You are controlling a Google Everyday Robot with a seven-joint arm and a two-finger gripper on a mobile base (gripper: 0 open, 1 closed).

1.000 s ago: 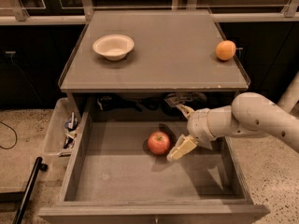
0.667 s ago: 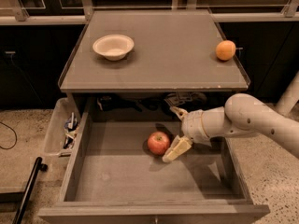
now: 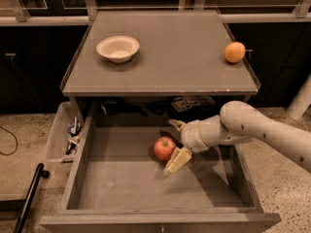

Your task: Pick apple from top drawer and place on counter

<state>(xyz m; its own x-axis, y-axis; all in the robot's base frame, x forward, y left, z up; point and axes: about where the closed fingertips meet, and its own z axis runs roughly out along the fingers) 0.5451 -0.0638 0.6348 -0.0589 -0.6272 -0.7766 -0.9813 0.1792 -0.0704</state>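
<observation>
Directly below the front edge of the counter (image 3: pixel 170 67), the top drawer (image 3: pixel 116 188) is seen pulled fully out, its flat grey bottom laid open to view. The apple (image 3: pixel 164 148) is found on that bottom, lying slightly right of the middle of the counter's front edge and nearer the back of the drawer than its front wall.

The gripper (image 3: pixel 172 144) is lowered into the drawer from the side of the counter's right edge, carried on a pale rounded arm (image 3: pixel 252 127). Its fingers are spread apart and nothing is clasped. One finger is seen behind and above the apple, toward the counter's front edge; the other (image 3: pixel 178 159) is angled down just beside the apple's right front side. The apple is thus placed at the mouth of the gap, to the left of the wrist. Whether the lower finger touches the fruit cannot be told.

On the counter, a pale bowl (image 3: pixel 117 48) is set near the left edge, and an orange (image 3: pixel 234 52) is set close to the right edge. A clear bin of clutter (image 3: pixel 60 140) is seen on the floor beneath the counter's front left corner, beside the drawer's left wall.
</observation>
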